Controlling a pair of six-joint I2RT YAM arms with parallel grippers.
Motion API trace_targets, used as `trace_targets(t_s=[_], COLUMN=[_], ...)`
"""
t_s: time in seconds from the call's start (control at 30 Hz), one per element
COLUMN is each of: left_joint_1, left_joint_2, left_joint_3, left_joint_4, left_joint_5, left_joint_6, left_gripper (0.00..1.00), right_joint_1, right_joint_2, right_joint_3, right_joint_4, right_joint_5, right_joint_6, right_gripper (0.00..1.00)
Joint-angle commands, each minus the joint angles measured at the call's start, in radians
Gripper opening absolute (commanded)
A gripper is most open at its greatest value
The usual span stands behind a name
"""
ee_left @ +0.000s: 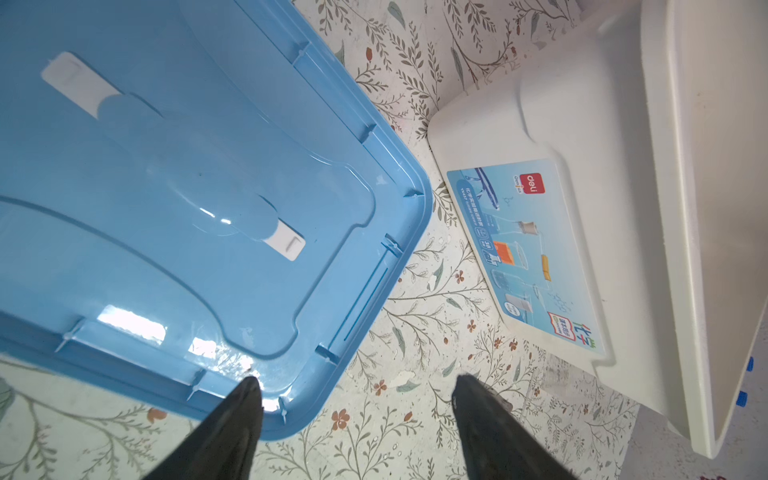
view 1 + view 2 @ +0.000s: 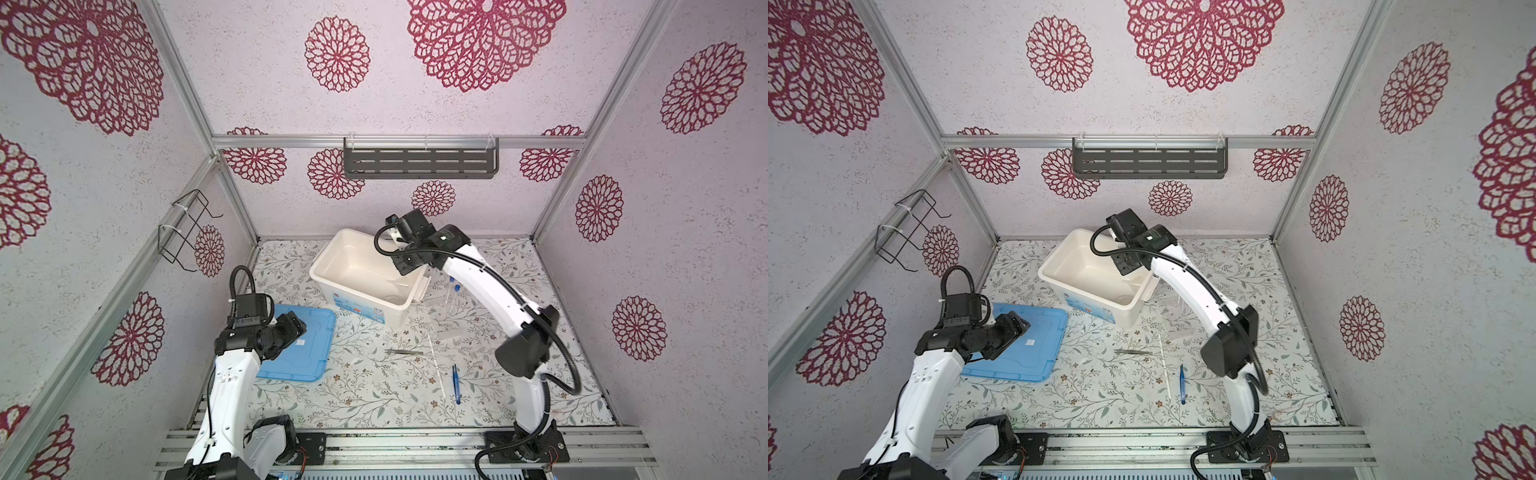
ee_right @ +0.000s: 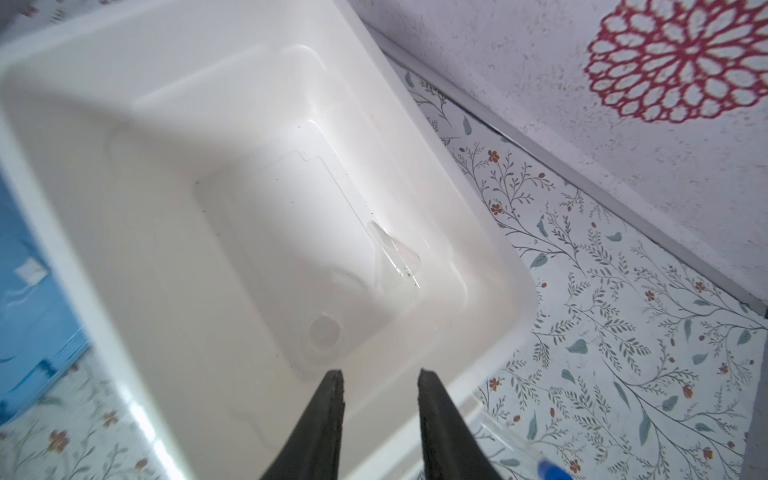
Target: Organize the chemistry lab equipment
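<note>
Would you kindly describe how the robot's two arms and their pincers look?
The left arm and right arm have white shells, black joints and looping black cables. The left pincer and right pincer each have two tapering black fingers.

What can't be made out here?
- Two clear blue-capped test tubes: bodies barely show against the table in a top view; the white plastic box hides all but caps in the left wrist view.
- Clear glassware in the box: too transparent to identify, right wrist view.
- Right gripper: its wrist hides the fingertips in both top views.
</note>
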Motion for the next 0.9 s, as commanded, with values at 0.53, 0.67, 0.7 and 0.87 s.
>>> trace_targets(t_s=[0.53,0.67,0.7,0.87], left_joint_1=[0.007,0.007,0.007,0.008], left_joint_2=[0.001,-0.008,-0.013,-0.018], left_joint_3=[0.01,0.007,0.003,-0.005], left_joint_4=[-0.015,-0.031,-0.03,-0.017], left_joint_5=[-0.035,-0.039,-0.039,-0.035], left_joint_6=[-0.008,0.001,0.0,-0.007], left_gripper=[0.76,0.76,0.76,0.76], right_joint_1=[0.273,0.262,0.257,0.211], right_joint_2=[-0.45,-0.416,-0.406,-0.367], right_joint_3=[-1.04,-1.143,-1.158,-1.199], right_joint_4=[0.501,0.643,0.67,0.796], right_joint_5=[-0.386,-0.35,-0.356,-0.361], right_joint_6=[-0.491,-0.596,-0.616,-0.618], right_gripper=[0.45,0.46,0.47,0.47])
